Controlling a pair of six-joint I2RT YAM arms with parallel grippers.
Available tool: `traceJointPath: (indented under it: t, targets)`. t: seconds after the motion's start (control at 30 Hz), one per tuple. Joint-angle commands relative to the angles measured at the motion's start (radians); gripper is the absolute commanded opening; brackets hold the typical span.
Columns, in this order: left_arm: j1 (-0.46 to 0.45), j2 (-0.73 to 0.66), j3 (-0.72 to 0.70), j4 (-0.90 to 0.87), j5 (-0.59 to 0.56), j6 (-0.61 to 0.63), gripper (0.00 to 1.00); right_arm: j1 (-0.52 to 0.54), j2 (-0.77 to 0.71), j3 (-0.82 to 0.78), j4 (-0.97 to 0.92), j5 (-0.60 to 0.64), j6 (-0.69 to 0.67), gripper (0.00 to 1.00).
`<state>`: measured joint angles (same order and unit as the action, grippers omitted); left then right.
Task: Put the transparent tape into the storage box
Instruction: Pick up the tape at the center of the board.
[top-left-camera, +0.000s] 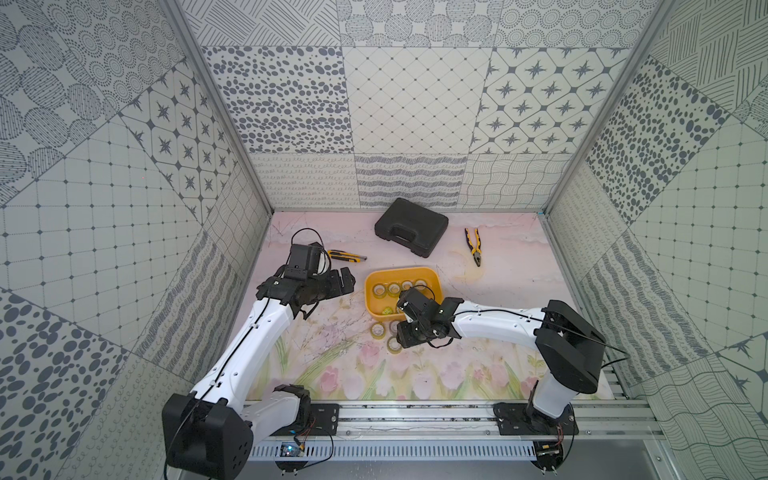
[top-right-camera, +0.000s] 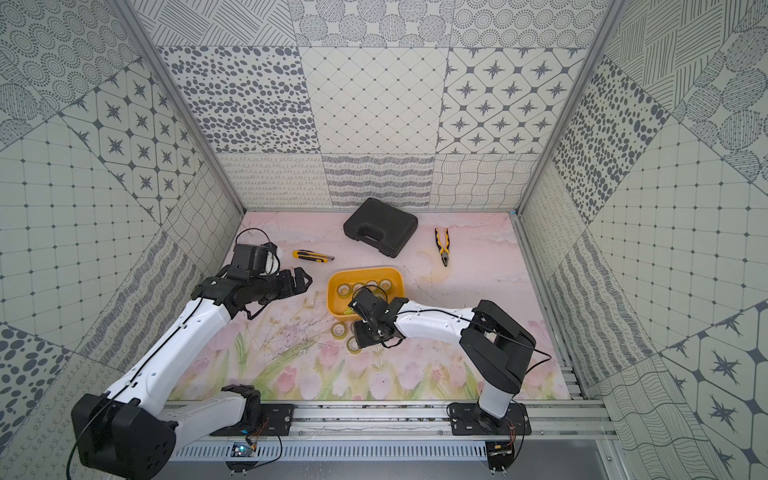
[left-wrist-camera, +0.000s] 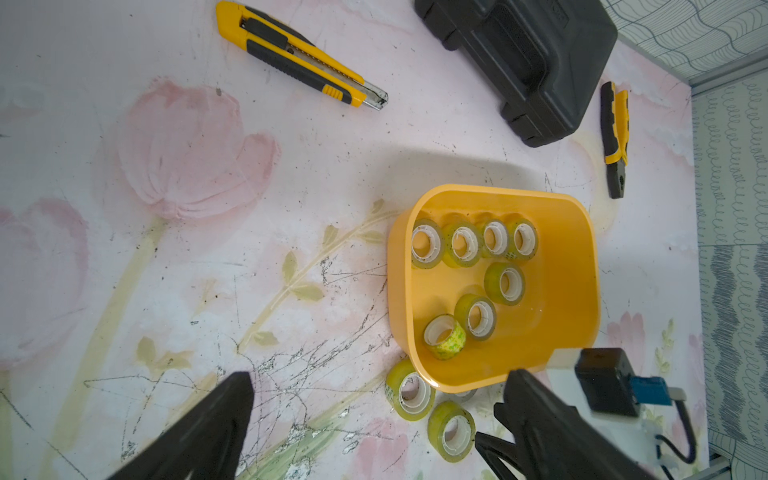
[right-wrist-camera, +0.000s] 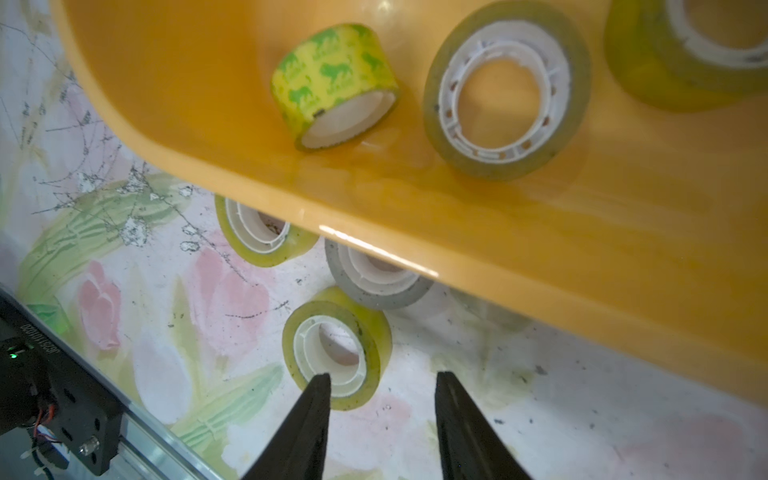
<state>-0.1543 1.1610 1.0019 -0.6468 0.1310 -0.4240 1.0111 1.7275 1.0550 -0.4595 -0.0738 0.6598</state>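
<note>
Right gripper (right-wrist-camera: 382, 384): jaws apart, nothing between them. It hangs low over the table (top-left-camera: 478, 365), just below the storage box (top-left-camera: 399, 272), which sits mid-frame in both top views.

Transparent tape, nearest roll (right-wrist-camera: 336, 349): flat on the table, right at the claw. In the right wrist view one fingertip (right-wrist-camera: 321, 384) overlaps its rim. The rest of the roll is outside the gap, not between the fingers. Can't tell if the tip touches it.

Two more loose rolls lie beyond it by the box's near wall: a yellowish roll (right-wrist-camera: 266, 232) and a grey-looking roll (right-wrist-camera: 374, 282), which is partly under the rim.

Inside the box are seven rolls (left-wrist-camera: 461, 245). Four line the wall at the upper edge in the top views and three are scattered, including a green-printed roll (right-wrist-camera: 332, 83) that lies tilted.

Left gripper (left-wrist-camera: 380, 374): jaws wide apart, empty, left of the box in the top views.

Black toolcase (top-left-camera: 411, 226), utility knife (top-left-camera: 347, 257) and pliers (top-left-camera: 473, 245) are higher in frame, apart from the box.
</note>
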Motion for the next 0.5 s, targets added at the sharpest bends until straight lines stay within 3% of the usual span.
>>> traceJointPath:
  t: [0.0, 0.47]
  targets:
    - [0.001, 0.004, 0.004, -0.013, 0.006, 0.007, 0.99, 0.013, 0.029, 0.038, 0.02, 0.02, 0.004, 0.46]
    - [-0.001, 0.003, 0.004, -0.013, 0.006, 0.007, 0.99, 0.043, 0.126, 0.084, -0.038, 0.082, -0.005, 0.43]
